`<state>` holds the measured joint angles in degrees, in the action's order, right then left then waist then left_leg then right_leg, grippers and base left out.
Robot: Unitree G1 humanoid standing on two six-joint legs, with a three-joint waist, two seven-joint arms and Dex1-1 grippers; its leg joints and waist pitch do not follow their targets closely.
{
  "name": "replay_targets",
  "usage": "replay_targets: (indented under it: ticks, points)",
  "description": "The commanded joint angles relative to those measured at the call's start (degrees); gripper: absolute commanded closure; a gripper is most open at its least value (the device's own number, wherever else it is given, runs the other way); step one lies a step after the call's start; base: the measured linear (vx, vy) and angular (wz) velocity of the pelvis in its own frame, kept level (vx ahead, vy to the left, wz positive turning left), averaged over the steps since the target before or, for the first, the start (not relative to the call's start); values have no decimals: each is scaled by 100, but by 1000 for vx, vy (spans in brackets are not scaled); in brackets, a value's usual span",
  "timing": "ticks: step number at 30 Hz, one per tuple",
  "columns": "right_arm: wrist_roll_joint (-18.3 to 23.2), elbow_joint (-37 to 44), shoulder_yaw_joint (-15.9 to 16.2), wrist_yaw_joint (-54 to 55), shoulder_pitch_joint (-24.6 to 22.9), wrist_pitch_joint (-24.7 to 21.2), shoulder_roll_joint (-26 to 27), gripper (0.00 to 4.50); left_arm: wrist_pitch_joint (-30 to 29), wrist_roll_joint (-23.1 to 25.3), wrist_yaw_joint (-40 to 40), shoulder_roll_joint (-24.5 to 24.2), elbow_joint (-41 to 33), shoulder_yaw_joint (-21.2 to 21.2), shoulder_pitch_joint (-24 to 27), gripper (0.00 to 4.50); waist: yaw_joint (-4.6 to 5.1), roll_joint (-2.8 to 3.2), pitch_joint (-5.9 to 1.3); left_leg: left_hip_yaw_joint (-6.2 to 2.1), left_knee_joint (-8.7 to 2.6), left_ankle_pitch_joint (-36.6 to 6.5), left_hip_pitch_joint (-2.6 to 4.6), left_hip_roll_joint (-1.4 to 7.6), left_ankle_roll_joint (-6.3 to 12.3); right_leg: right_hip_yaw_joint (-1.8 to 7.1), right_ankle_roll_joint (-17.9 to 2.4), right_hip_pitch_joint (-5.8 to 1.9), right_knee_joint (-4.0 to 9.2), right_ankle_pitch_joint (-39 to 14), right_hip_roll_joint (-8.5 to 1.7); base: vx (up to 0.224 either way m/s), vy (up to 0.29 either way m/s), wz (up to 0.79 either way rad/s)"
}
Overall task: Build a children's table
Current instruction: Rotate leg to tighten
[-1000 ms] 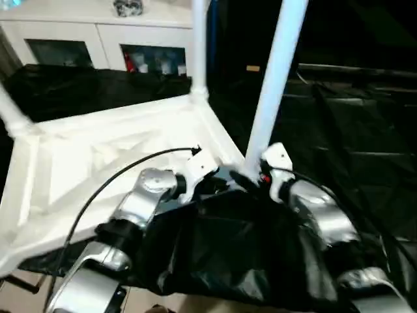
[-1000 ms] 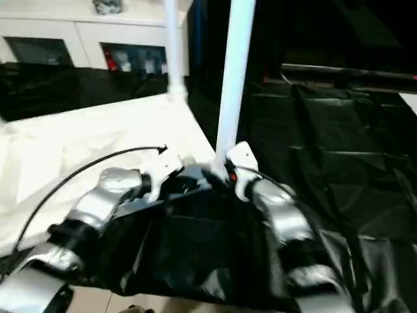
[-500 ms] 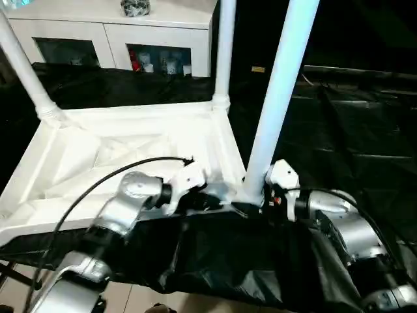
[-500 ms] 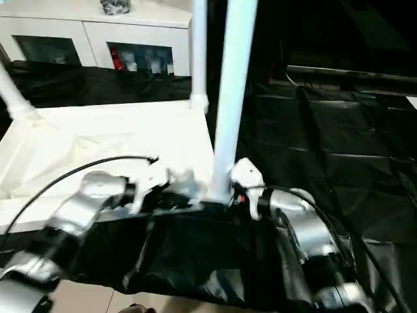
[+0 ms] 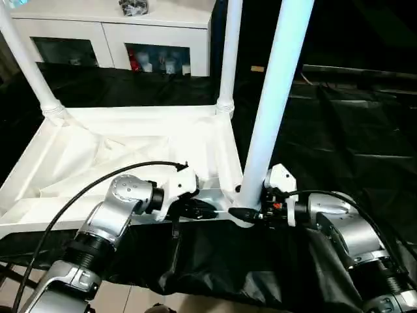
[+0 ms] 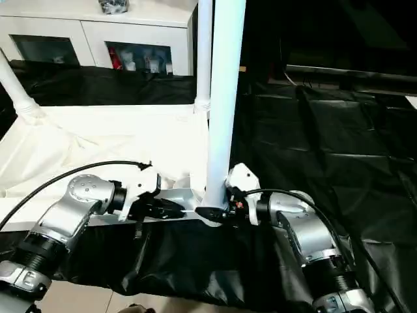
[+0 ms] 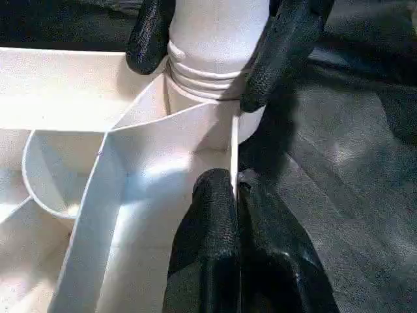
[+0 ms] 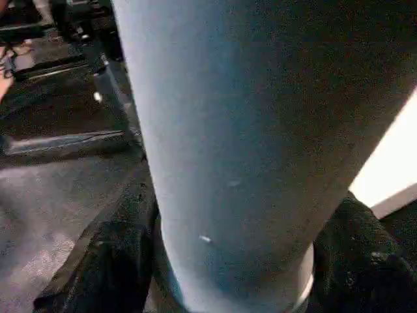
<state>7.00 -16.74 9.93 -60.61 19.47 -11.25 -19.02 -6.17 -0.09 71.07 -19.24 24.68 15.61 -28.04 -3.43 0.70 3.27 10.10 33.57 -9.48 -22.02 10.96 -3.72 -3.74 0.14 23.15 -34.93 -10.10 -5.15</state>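
Observation:
The children's table top [image 5: 130, 147] lies upside down, ribbed underside up. Three white legs stand in its corner sockets: far left [image 5: 26, 62], far right [image 5: 229, 52] and the near right leg [image 5: 277, 98]. My left gripper [image 5: 207, 210] is shut on the thin near rim [image 7: 232, 150], just beside the near right socket. My right gripper [image 5: 244, 212] reaches in from the right at the base of the near right leg [image 7: 218, 32]. Its black fingers [image 7: 287, 45] press against both sides of that leg just above the socket collar.
A white cabinet [image 5: 111, 32] with glass doors stands behind the table. Black sheeting [image 5: 352, 130] covers the surface on the right and drapes over the near edge [image 5: 228, 261]. A black cable [image 5: 85, 189] arcs over my left forearm.
The head view has shifted and levelled. My right gripper's fingers have closed in around the base of the near right leg. The left gripper keeps its hold on the rim.

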Motion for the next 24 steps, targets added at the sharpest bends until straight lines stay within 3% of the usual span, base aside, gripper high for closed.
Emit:
replay_targets:
  ticks: [1, 3, 4, 7, 8, 9, 11, 12, 15, 16, 17, 19, 21, 22, 24]
  points:
    - [-111, -211, 220, 710, 44, 17, 578, 183, -15, -64, -768, 545, -16, -83, -271, 450, 1, -89, -349, -36, -414, -1555, 86, 205, 210, 251, -1131, -203, 496, -2026, -317, 0, 0, 0]
    - [-289, -584, 49, 1451, 190, 22, 858, 183, -60, 63, -1199, 749, 170, -120, -405, 450, 24, -100, -354, -64, -430, -1669, 84, 208, 92, 235, -1025, -223, 517, -2275, -326, 0, 0, 0]
    - [-362, -863, -83, 1977, 304, 22, 1078, 183, -132, 162, -1513, 909, 304, -126, -502, 450, 78, -113, -337, -73, -438, -1849, 110, 186, -10, 228, -979, -185, 540, -2492, -319, 0, 0, 0]
    - [-407, -1180, -244, 2624, 460, 1, 1380, 183, -243, 296, -1988, 1134, 528, -144, -656, 450, 116, -99, -342, -86, -433, -1989, 119, 183, -47, 227, -912, -179, 575, -2614, -325, 0, 0, 0]
    - [-418, -1252, -278, 2769, 500, 6, 1444, 183, -257, 317, -2091, 1185, 583, -152, -692, 450, 126, -103, -346, -78, -429, -1959, 107, 175, -2, 236, -903, -184, 582, -2538, -324, 0, 0, 0]
    - [-444, -1452, -353, 3121, 620, -8, 1590, 183, -315, 349, -2330, 1311, 732, -182, -788, 450, 114, -63, -349, -84, -429, -1951, 115, 177, 2, 238, -909, -182, 578, -2502, -328, 0, 0, 0]
    - [-491, -1695, -433, 3510, 781, 6, 1770, 184, -358, 389, -2622, 1458, 923, -216, -910, 450, 128, -81, -368, -75, -427, -1819, 98, 168, 14, 235, -965, -197, 557, -2246, -306, 0, 0, 0]
    - [-518, -1836, -484, 3688, 901, 72, 1905, 184, -345, 422, -2770, 1549, 1033, -234, -986, 450, 131, -23, -371, -70, -428, -1768, 88, 170, 8, 238, -1007, -207, 547, -2015, -293, 0, 0, 0]
    - [-498, -1936, -572, 3759, 1026, 205, 2061, 184, -261, 454, -2794, 1630, 1108, -232, -1044, 450, 113, -38, -395, -56, -409, -1600, 77, 167, 114, 236, -1139, -244, 509, -1576, -303, 0, 0, 0]
    - [-409, -1949, -650, 3690, 1059, 227, 2097, 184, -221, 446, -2733, 1638, 1103, -224, -1045, 450, 106, -3, -401, -59, -403, -1580, 77, 165, 130, 236, -1155, -250, 496, -1522, -305, 0, 0, 0]
    - [-346, -1954, -703, 3640, 1077, 235, 2116, 128, -200, 437, -2692, 1642, 1097, -219, -1045, 450, 109, -17, -408, -54, -400, -1553, 79, 167, 153, 236, -1170, -253, 496, -1450, -298, 0, 0, 0]
    - [-183, -1888, -764, 3408, 1072, 177, 2092, 114, -83, 404, -2505, 1575, 1008, -161, -987, 450, 102, -22, -413, -52, -398, -1457, 67, 171, 234, 231, -1249, -273, 470, -1244, -293, 0, 0, 0]
    - [-168, -1848, -713, 3265, 1050, 185, 2025, 108, -54, 369, -2379, 1520, 953, -142, -942, 450, 101, -28, -403, -55, -405, -1517, 66, 172, 257, 223, -1258, -281, 477, -1339, -295, 0, 0, 0]
    - [-235, -1720, -540, 2970, 965, 205, 1816, 85, 97, 318, -2156, 1404, 861, -113, -857, 450, 109, -56, -401, -55, -406, -1527, 58, 171, 262, 222, -1244, -284, 485, -1421, -301, 0, 0, 0]
    - [-285, -1644, -432, 2769, 910, 238, 1690, 75, 131, 253, -1971, 1315, 764, -107, -781, 450, 106, -48, -392, -52, -404, -1562, 60, 178, 276, 226, -1225, -279, 491, -1500, -304, 0, 0, 0]
